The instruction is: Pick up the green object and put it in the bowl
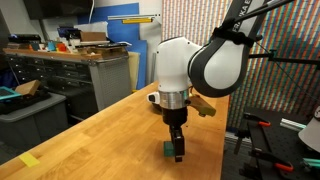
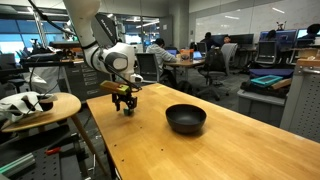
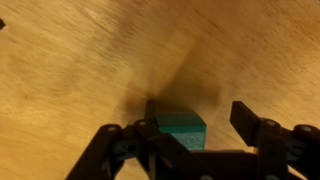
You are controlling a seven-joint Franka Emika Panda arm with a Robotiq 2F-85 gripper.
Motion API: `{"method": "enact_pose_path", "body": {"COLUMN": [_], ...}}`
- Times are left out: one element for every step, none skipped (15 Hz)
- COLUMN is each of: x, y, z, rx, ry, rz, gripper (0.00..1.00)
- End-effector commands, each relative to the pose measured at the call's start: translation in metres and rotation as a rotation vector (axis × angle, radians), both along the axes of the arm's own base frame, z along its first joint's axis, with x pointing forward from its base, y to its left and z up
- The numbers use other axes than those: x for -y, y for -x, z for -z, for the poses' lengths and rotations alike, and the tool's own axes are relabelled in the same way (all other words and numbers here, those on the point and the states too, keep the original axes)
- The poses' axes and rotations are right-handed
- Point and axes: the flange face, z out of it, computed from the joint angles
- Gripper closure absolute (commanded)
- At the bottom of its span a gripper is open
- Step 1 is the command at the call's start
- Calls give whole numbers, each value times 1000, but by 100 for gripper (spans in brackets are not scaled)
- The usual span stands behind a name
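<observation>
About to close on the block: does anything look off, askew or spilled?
Nothing is spilled or damaged. One oddity: in the wrist view the green block sits off-centre in the open pincer, well to one side of the gap, so the jaws may nudge it sideways as they close. The bowl stands upright.

The wooden table (image 2: pixel 230 140) carries a black bowl (image 2: pixel 186 119), green block (image 3: pixel 182 128) and yellow tape (image 1: pixel 30 159).

The smooth white rounded robot arm (image 1: pixel 175 62) wears a broad black joint band (image 1: pixel 196 68), a tan wrist bracket (image 1: pixel 203 106) and a black metal gripper (image 1: pixel 177 154).
</observation>
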Motion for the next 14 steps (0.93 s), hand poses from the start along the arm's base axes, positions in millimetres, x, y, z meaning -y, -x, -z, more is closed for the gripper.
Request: {"method": "enact_pose_path", "body": {"x": [-10, -10, -9, -8, -7, -7, -6, -5, -4, -3, -1, 2, 4, 8], "y": [-7, -9, -10, -11, -12, -13, -14, -15, -16, -18, -20, -23, -27, -31], "z": [1, 1, -1, -3, -4, -5, -6, -7, -8, -10, -13, -17, -20, -26], "rx": [41, 48, 56, 62, 68, 77, 83, 87, 92, 96, 102, 111, 119, 132], "ry": [-8, -8, -8, -7, -7, -7, -7, -7, -5, -4, -3, -1, 0, 2], "rz": [-5, -8, -8, -7, -8, -8, -7, -3, 0, 5, 10, 18, 25, 33], "gripper": [51, 58, 67, 73, 80, 80, 80, 80, 80, 80, 80, 80, 80, 80]}}
